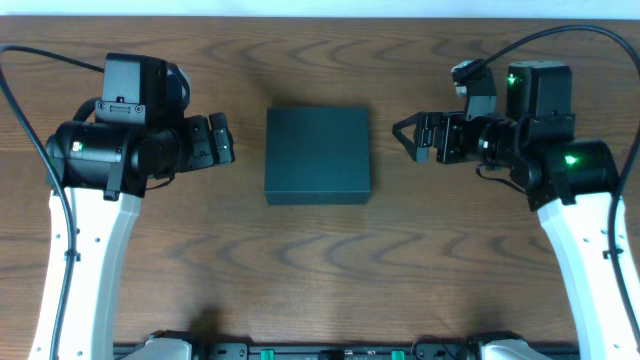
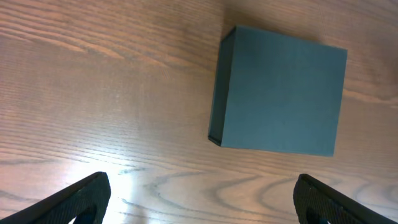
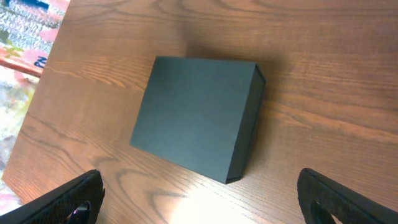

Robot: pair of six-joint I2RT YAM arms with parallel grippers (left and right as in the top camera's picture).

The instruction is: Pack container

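The left gripper and right gripper, both spread and empty, hang on opposite sides of the closed container, which lies flat between them on the table, probably so either can reach its lid.

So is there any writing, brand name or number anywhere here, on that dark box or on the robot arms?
None that can be read.
The container: plain matte lid, no label or print in any view.
The left gripper and right gripper: no legible marks; only green lights glow on the arms.
Off the table edge in the right wrist view: colourful blurred packaging with white marks on blue, too blurred to read.
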